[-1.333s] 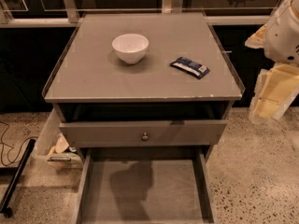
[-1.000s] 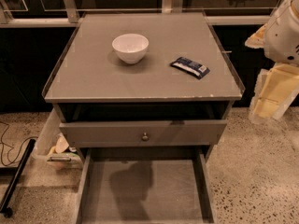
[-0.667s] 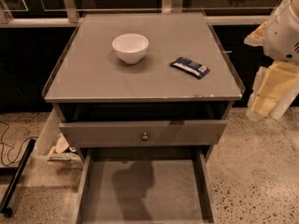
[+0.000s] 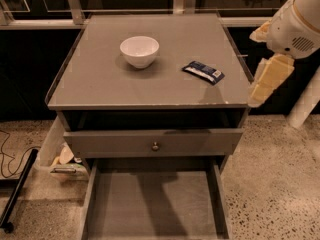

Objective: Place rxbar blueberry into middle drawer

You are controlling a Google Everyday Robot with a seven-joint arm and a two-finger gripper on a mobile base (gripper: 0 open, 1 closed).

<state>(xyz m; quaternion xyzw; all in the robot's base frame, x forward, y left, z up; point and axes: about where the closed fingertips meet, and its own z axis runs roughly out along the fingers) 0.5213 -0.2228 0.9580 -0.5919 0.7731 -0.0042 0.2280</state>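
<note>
rxbar blueberry [image 4: 203, 72] lies at nine o'clock from the gripper [image 4: 265, 81] beside the cabinet's [image 4: 100, 86] right edge, long axis ten-to-four; gripper spread.

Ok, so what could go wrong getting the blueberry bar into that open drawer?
The gripper hangs beside the cabinet's right edge, so swinging in could clip the cabinet top. The rxbar blueberry lies flat, so a grasp may just push it. The knobbed drawer juts over the back of the open drawer, so a release too far back might land on it.
</note>
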